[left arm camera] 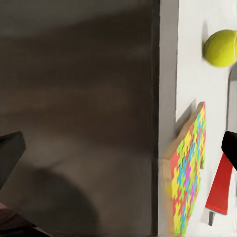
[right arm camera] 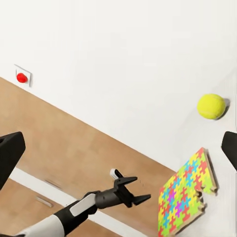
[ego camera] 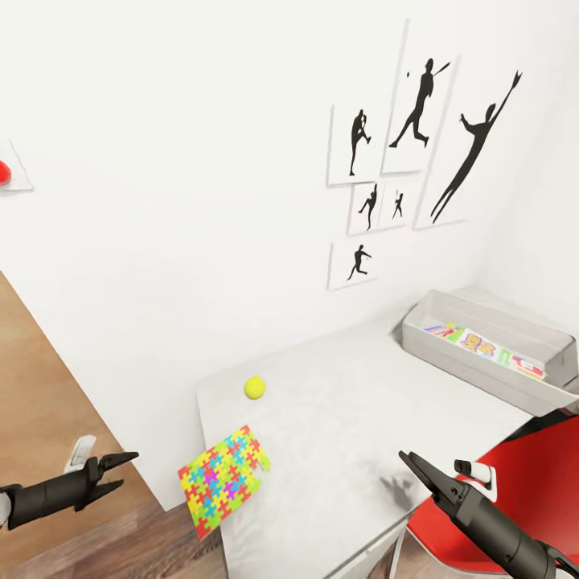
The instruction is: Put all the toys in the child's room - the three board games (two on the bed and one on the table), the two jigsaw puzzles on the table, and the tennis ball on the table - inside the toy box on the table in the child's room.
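A small yellow-green tennis ball [ego camera: 255,388] rests on the light grey table [ego camera: 346,418] near its wall-side left corner. A multicolour jigsaw puzzle [ego camera: 223,480] lies in front of the ball and hangs over the table's left edge. At the back right stands the light-grey toy box [ego camera: 498,384], with printed board games [ego camera: 482,347] lying flat inside. My left gripper [ego camera: 119,471] is open over the wood floor, left of the puzzle. My right gripper [ego camera: 416,468] is open and empty above the table's front right part. The right wrist view shows the ball [right arm camera: 211,106], the puzzle [right arm camera: 187,200] and my left gripper [right arm camera: 134,190].
A red chair [ego camera: 523,474] stands under my right arm at the table's front right. Black silhouette pictures [ego camera: 418,153] hang on the white wall. A red object on a white wall plate [ego camera: 5,170] shows far left. Wood-plank floor [ego camera: 40,402] lies left of the table.
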You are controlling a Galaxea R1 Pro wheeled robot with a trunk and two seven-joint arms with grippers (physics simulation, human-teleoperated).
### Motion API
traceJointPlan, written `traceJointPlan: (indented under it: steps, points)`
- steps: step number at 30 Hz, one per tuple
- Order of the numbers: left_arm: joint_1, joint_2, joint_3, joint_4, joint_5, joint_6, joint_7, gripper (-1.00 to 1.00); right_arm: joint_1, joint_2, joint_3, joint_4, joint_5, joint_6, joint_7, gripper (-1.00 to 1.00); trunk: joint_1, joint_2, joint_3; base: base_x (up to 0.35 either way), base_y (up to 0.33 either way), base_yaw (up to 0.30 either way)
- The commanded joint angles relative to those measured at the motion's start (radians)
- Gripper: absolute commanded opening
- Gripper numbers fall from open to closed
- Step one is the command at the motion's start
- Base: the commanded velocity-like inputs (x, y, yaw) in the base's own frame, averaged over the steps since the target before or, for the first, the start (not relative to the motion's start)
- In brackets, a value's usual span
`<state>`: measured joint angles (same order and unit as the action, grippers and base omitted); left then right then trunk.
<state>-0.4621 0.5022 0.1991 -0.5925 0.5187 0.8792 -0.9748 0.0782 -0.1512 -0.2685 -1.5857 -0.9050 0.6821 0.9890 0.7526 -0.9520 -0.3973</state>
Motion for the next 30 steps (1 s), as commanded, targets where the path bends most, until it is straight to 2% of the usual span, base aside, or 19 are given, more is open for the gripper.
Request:
traceJointPlan:
  steps: [1,6,11,13,14,16,18,22,30]
  points:
    - [-0.001,-0.004,0.001,0.009,-0.003,0.005,-0.002,1.00,0.000,-0.001,0.000,-0.001,-0.006,0.007,-0.001,1.00,0.004,-0.008,-0.004,0.000,0.000,0.000]
    - [-0.001,-0.036,0.000,0.061,-0.063,-0.028,-0.005,1.00,0.000,-0.001,-0.001,-0.002,-0.006,0.007,-0.001,1.00,0.023,-0.043,-0.020,0.000,0.000,0.000]
    - [-0.001,-0.071,-0.002,0.075,-0.116,-0.062,-0.014,1.00,0.000,-0.001,0.000,-0.001,-0.006,0.007,-0.001,1.00,0.042,-0.078,-0.035,0.000,0.000,0.000]
    - [0.000,-0.092,-0.030,0.077,-0.139,-0.068,-0.018,1.00,0.000,-0.001,-0.001,-0.001,-0.006,0.007,-0.001,1.00,0.050,-0.092,-0.042,0.000,0.000,0.000]
    - [-0.001,-0.096,-0.042,0.077,-0.143,-0.070,-0.018,1.00,0.000,-0.001,-0.001,-0.001,-0.006,0.007,-0.001,1.00,0.054,-0.099,-0.045,0.000,0.000,0.000]
    - [-0.001,-0.108,-0.100,0.078,-0.152,-0.078,-0.020,1.00,0.000,-0.001,0.000,-0.001,-0.005,0.007,-0.001,1.00,0.062,-0.113,-0.051,0.000,0.000,0.000]
    - [-0.001,-0.113,-0.140,0.078,-0.154,-0.090,-0.021,1.00,0.000,-0.001,0.000,0.000,-0.005,0.007,-0.001,1.00,0.069,-0.127,-0.057,0.000,0.000,0.000]
    - [-0.001,-0.116,-0.183,0.078,-0.156,-0.121,-0.037,1.00,0.000,0.000,0.000,0.000,-0.005,0.007,-0.002,1.00,0.069,-0.127,-0.057,0.000,0.000,0.000]
    - [0.000,-0.118,-0.206,0.073,-0.158,-0.164,-0.120,1.00,0.000,0.003,0.000,0.000,-0.005,0.005,-0.003,1.00,0.069,-0.127,-0.057,0.000,0.000,0.000]
